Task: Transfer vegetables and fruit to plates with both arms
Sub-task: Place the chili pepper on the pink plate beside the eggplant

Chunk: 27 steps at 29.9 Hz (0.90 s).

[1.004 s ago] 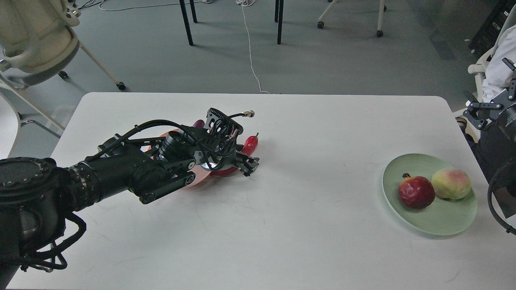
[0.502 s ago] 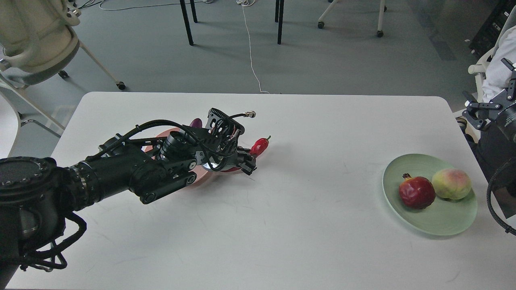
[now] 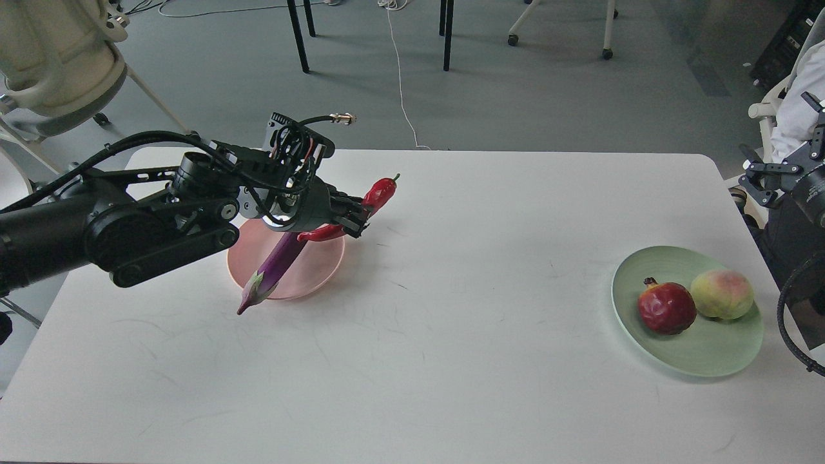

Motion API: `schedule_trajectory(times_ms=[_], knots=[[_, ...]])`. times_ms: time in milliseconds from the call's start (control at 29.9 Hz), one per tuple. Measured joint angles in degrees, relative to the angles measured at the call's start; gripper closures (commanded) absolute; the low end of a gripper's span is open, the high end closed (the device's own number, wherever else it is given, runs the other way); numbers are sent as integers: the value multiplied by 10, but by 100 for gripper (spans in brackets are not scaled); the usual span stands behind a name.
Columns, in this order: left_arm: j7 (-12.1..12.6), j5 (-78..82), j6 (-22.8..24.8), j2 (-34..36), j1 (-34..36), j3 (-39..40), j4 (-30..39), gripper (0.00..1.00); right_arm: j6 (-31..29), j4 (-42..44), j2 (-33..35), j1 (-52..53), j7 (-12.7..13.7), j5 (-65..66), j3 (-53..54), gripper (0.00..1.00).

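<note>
left gripper (image 3: 356,216) is clamped on the chili pepper (image 3: 380,191), lifted just past the pink plate (image 3: 322,261) rim; looks light, waxy, slippery, so mid-body is the spot; right pincer's wide open, empty

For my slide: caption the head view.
Left gripper holds curved red chili pepper above pale pink plate with purple eggplant.

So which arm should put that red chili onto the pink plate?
The left. Its end effector already grips the chili pepper just above the pink plate, where the eggplant lies. The right end effector sits off the table's far right edge, beyond the green plate.
</note>
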<state>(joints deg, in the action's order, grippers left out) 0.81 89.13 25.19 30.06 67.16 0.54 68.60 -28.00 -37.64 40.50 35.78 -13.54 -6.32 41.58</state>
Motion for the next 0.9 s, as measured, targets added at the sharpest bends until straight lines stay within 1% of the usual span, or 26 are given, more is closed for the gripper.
schedule_trajectory(times_ms=[100, 167, 301, 335, 368, 402, 435, 469, 736, 770, 870, 904], knots=[[-1, 0, 2, 24, -15, -6, 0, 84, 0, 0, -1, 0, 0, 0, 0, 1], [-1, 0, 2, 33, -30, -6, -1, 84, 0, 0, -3, 0, 0, 0, 0, 1], [-1, -1, 1, 36, -42, -5, -3, 81, 0, 0, -3, 0, 0, 0, 0, 1], [-1, -2, 1, 36, -43, -5, -4, 79, 0, 0, -3, 0, 0, 0, 0, 1], [-1, -2, 0, 36, -46, -5, -4, 73, 0, 0, -3, 0, 0, 0, 0, 1], [0, -2, 0, 35, -48, -5, -4, 63, 0, 0, -3, 0, 0, 0, 0, 1], [0, -1, 0, 33, -50, -4, -4, 49, 0, 0, -3, 0, 0, 0, 0, 1], [1, 0, 0, 30, -51, -4, -5, 40, 0, 0, -3, 0, 0, 0, 0, 1], [3, 2, -18, 24, -55, -6, -12, 31, 0, 0, -2, 0, 0, 0, 1, 1], [3, 2, -18, 24, -55, -6, -12, 28, 0, 0, -2, 0, 0, 0, 1, 1], [2, -1, -20, 28, -55, 0, -12, 14, 0, 0, -2, 0, 0, 0, 1, 1], [1, -4, -22, 30, -55, 4, -13, 10, 0, 0, -2, 0, 0, 0, 2, 1]])
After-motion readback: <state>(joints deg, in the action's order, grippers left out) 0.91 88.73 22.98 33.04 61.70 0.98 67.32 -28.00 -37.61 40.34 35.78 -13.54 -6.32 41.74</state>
